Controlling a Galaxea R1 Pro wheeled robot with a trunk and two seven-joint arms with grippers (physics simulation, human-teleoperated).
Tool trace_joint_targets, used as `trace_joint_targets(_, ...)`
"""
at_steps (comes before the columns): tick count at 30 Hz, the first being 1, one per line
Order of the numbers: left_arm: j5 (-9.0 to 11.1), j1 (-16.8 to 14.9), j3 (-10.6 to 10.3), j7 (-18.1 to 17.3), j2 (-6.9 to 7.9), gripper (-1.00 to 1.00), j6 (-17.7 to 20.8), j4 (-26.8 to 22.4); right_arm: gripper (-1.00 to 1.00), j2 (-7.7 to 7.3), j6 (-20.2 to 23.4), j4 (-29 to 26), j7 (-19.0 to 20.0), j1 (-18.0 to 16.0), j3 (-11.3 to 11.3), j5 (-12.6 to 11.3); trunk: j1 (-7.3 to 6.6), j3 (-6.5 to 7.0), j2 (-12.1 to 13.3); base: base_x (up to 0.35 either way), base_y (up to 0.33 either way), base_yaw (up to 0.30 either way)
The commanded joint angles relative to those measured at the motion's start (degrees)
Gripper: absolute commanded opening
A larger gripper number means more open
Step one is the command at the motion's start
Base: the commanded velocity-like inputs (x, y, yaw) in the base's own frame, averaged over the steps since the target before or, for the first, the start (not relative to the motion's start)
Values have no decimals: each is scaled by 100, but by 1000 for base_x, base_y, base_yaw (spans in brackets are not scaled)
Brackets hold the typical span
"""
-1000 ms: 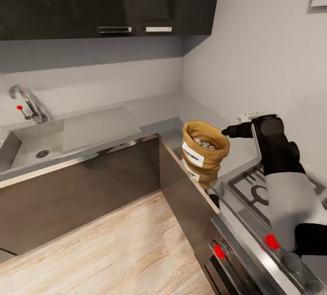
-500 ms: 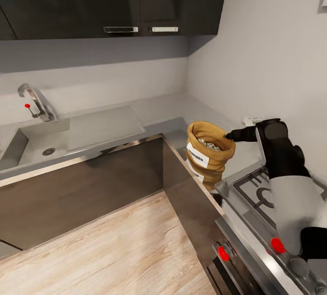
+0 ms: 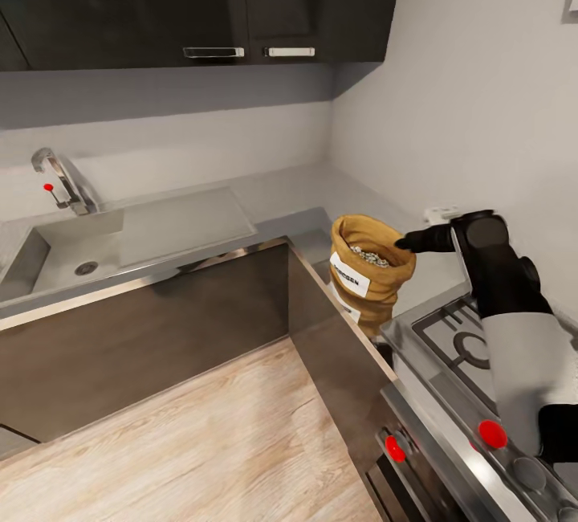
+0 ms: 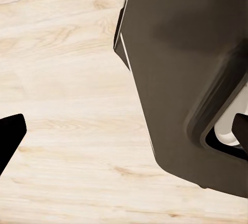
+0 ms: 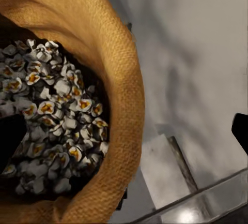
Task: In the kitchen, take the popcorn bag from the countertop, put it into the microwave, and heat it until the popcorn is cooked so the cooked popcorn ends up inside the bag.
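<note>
On the grey steel counter point(image 3: 273, 194), beside the stove point(image 3: 466, 345), the popcorn bag point(image 3: 368, 269) stands upright and open. The right gripper point(image 3: 404, 243) spreads its fingers astride the bag's rolled rim, one finger point(image 5: 10, 141) over the popcorn point(image 5: 49, 131) inside, one outside. The left gripper's point(image 4: 124, 131) fingers hang spread over wood floor point(image 4: 67, 105).

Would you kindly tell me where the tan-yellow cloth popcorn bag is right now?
In the head view, the tan-yellow cloth popcorn bag stands right of centre on the grey steel countertop, beside the stove hob, with the right gripper at its rolled rim.
</note>
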Motion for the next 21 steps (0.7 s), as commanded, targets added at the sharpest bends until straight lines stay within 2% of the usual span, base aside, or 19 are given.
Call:
trace_joint_targets(1,24,3,1,16,-2,100,-10,-10,100,1,16,-3,68,-4,34,60,1,-6,-5,7,0,0)
trace_joint_targets(7,24,3,-5,14,2,100,-10,-10,100,2,16,41,98,-4,83,60,1,-6,-5,163,0,0)
trace_joint_targets(21,24,3,9,8,8,100,-11,-19,100,-9,8,72,170,-51,76,66,1,-6,-6,9,0,0)
